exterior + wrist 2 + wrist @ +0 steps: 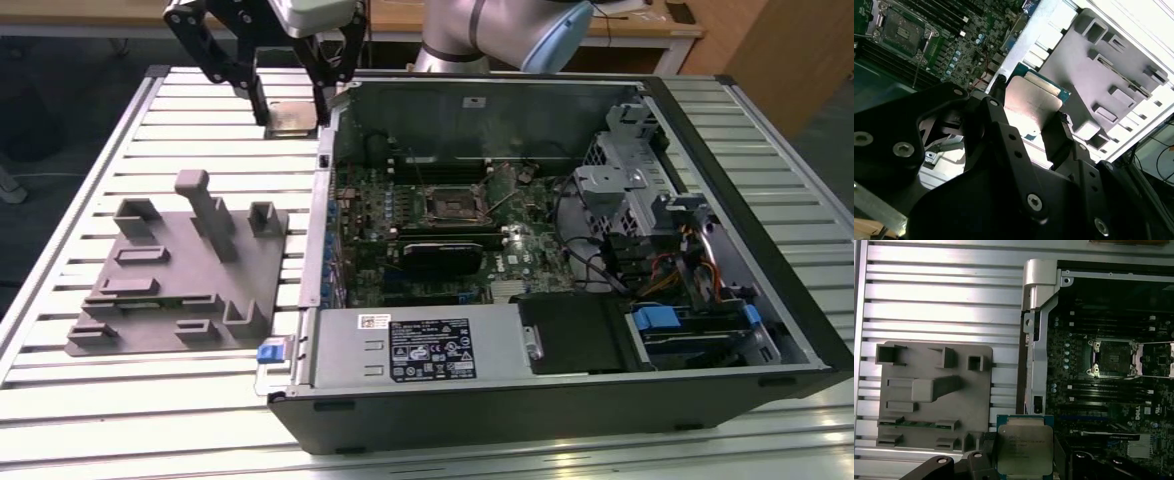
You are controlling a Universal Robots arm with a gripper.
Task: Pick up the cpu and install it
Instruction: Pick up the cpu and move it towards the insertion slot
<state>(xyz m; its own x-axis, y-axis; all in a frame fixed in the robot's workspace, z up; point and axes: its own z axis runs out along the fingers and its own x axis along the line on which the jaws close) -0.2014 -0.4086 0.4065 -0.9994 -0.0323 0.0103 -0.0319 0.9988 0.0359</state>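
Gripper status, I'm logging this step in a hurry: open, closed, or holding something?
Gripper: jaws closed on the cpu, one at each side.

the arm [497, 32], pale grey with rounded joints, shows at about twelve o'clock in the exterior view, and its wrist [315, 14] lies off toward eleven o'clock. the gripper [290, 112] hangs below the wrist, its black linkage pointing straight down toward six o'clock. its two fingers [254, 100] are drawn in and clamp opposite edges of the cpu [291, 122], which lies flat between them. in the second wrist view the black fingers [1060, 134] press the cpu [1034, 97] from both sides, the gripper [1029, 107] closed on it.
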